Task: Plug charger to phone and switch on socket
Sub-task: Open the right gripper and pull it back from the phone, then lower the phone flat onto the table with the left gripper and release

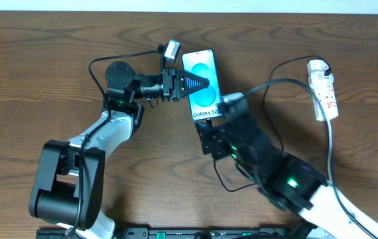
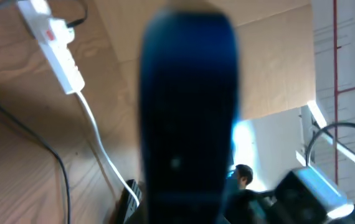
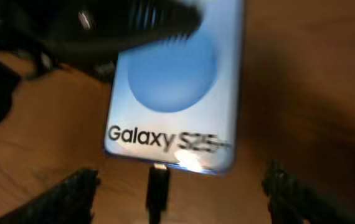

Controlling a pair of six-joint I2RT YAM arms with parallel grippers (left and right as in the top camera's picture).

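Closest to the right wrist lens: charger [image 3: 157,186] tip, against the phone [image 3: 177,93] at its bottom edge, just below the "Galaxy" text. Centred in the wide-spread right gripper [image 3: 180,193], touched by neither finger. Across the upper screen, left gripper [image 1: 202,84] (pinching or merely pressing, cannot tell). Screen facing up, over the table [image 1: 43,66]. Socket [image 1: 324,88] well apart, far right.

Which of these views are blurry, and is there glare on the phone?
Overhead view: sharp except for the blurred right gripper, evenly lit, the phone readable. Left wrist view: a big dark blue shape at centre is fully out of focus, the socket only slightly soft. Right wrist view: smeared throughout, the lettering's end blurred, a white glare patch near the phone's bottom edge.
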